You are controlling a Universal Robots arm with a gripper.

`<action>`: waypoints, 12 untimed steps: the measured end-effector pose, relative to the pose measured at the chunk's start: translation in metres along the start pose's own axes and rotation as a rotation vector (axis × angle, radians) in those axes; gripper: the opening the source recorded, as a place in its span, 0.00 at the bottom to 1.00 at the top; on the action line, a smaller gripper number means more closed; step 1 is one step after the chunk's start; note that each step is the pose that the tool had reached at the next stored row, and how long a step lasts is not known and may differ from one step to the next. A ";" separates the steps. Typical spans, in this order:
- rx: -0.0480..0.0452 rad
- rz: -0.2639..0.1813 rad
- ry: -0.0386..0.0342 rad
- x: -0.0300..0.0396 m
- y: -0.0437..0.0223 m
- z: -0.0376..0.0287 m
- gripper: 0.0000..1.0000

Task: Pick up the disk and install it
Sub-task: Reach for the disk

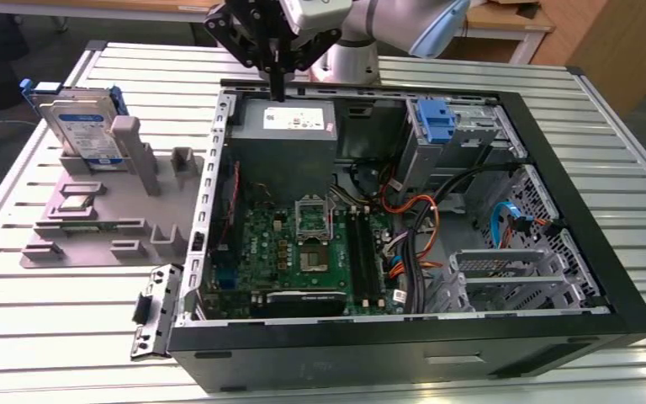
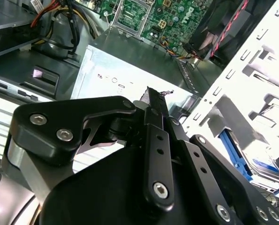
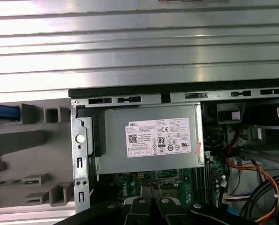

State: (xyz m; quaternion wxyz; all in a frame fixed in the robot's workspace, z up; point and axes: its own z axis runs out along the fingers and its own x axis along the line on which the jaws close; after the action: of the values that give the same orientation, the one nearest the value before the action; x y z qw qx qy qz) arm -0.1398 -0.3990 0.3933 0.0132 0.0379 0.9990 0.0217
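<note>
One claw [image 1: 277, 84], pinched shut and empty, hung above the power supply [image 1: 286, 126]; disk [image 1: 78, 126] stood well apart in the rack [image 1: 82, 234]. Risk: clipping the case wall [image 1: 213, 168] crossing over.

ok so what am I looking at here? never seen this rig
One robot arm with a gripper, over an open computer case on a slatted metal table. The exterior view comes from a camera off the arm; both wrist views come from cameras riding on it, looking past the gripper at the grey power supply. The gripper is shut and holds nothing. The disk stands upright in a grey holder at the exterior view's left.
</note>
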 end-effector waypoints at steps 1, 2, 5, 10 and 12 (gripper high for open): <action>0.0001 0.000 0.0001 0.0012 -0.0001 -0.0001 0.11; 0.0001 0.000 0.0000 0.0027 -0.0002 -0.0001 0.11; 0.0000 0.000 -0.0001 0.0068 -0.0005 -0.0002 0.11; -0.0001 0.000 -0.0004 0.0139 -0.0010 -0.0004 0.11; -0.0002 0.000 -0.0005 0.0161 -0.0012 -0.0004 0.11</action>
State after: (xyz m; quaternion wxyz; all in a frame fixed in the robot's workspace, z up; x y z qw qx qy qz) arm -0.1559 -0.3989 0.3933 0.0134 0.0379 0.9990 0.0218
